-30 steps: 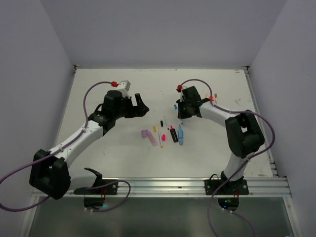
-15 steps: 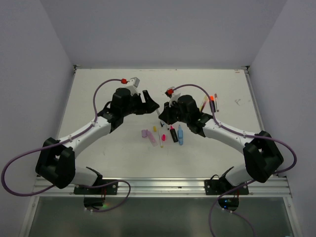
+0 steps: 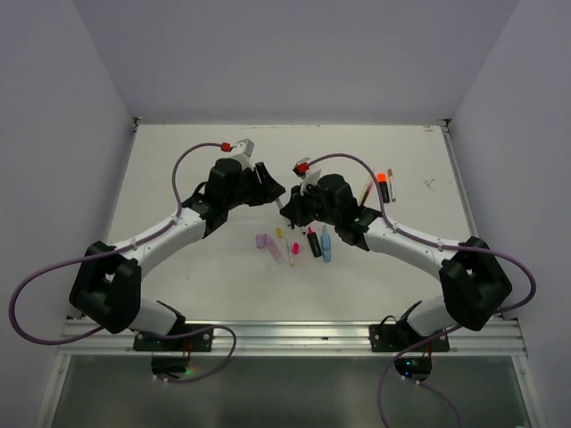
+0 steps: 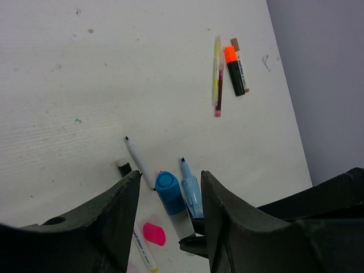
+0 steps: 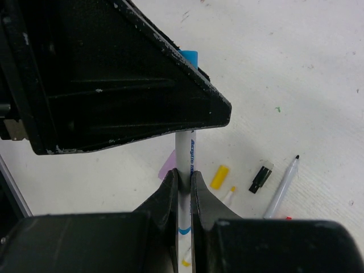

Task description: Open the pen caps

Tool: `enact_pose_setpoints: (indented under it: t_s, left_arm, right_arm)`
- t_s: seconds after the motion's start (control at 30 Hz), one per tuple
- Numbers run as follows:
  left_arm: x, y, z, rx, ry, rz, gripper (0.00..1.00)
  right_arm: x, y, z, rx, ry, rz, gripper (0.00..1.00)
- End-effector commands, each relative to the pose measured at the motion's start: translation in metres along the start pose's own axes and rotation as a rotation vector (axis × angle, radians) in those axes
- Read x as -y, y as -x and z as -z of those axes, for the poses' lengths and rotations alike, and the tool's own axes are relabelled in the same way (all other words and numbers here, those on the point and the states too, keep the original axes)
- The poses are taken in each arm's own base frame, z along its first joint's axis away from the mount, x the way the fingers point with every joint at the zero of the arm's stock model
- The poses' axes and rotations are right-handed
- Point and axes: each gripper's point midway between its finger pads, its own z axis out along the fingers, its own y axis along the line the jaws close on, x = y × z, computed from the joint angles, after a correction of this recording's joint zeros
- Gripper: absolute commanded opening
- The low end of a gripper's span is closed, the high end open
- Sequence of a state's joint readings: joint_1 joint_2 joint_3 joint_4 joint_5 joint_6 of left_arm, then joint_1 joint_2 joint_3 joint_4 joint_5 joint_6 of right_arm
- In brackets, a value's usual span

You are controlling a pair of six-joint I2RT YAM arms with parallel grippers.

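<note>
My right gripper [image 5: 183,176] is shut on a white pen [image 5: 185,151] and holds it up above the table, between the two arms [image 3: 284,201]. Its blue pen cap [image 4: 166,190] points into my left gripper [image 4: 170,176]. The left jaws stand on either side of the cap, open, with a gap showing on each side. In the right wrist view a left finger [image 5: 114,79] hides most of the cap, and only its tip [image 5: 186,57] shows.
Under the grippers lie a lilac highlighter [image 3: 265,242], a loose yellow cap [image 3: 279,233], a pink cap [image 3: 295,247], a black cap [image 4: 123,167], an uncapped thin pen [image 4: 138,162] and a light blue highlighter [image 4: 191,193]. An orange-capped highlighter [image 4: 234,71] and thin pens [image 4: 216,71] lie far right.
The right arm swung in from the right, bringing the pen to the middle. The left arm moved right to meet it, and its jaws narrowed around the blue cap.
</note>
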State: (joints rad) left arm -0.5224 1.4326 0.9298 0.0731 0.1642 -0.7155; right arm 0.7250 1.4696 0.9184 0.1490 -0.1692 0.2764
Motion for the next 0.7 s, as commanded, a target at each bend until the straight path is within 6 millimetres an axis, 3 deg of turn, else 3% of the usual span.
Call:
enact_pose_setpoints:
  t_s: [0.0, 0.23, 0.33, 0.37, 0.43, 0.47, 0.6, 0.67]
  left_arm:
    - [0.022, 0.034, 0.002, 0.108, -0.040, -0.005, 0.50]
    - [0.023, 0.038, 0.003, 0.129, -0.036, 0.006, 0.39]
    - [0.023, 0.037, 0.003, 0.126, -0.040, 0.009, 0.22]
    - [0.023, 0.036, 0.003, 0.124, -0.040, 0.010, 0.10]
    - [0.024, 0.036, 0.004, 0.122, -0.042, 0.009, 0.00]
    - [0.023, 0.034, 0.004, 0.121, -0.043, 0.007, 0.00]
    - [0.029, 0.035, 0.011, 0.129, -0.072, -0.007, 0.00]
    - [0.029, 0.034, 0.013, 0.131, -0.078, -0.010, 0.00]
  right_arm:
    - [-0.008, 0.018, 0.005, 0.071, 0.019, 0.023, 0.00]
    - [-0.012, 0.016, 0.003, 0.067, 0.025, 0.029, 0.00]
    - [-0.012, 0.016, 0.004, 0.068, 0.027, 0.028, 0.00]
    - [-0.013, 0.015, 0.003, 0.069, 0.029, 0.030, 0.00]
    - [-0.013, 0.016, 0.003, 0.072, 0.032, 0.023, 0.00]
    - [-0.015, 0.016, 0.004, 0.075, 0.041, 0.023, 0.00]
    - [-0.019, 0.018, 0.002, 0.100, 0.067, -0.002, 0.34]
    - [-0.021, 0.018, 0.000, 0.095, 0.077, -0.010, 0.42]
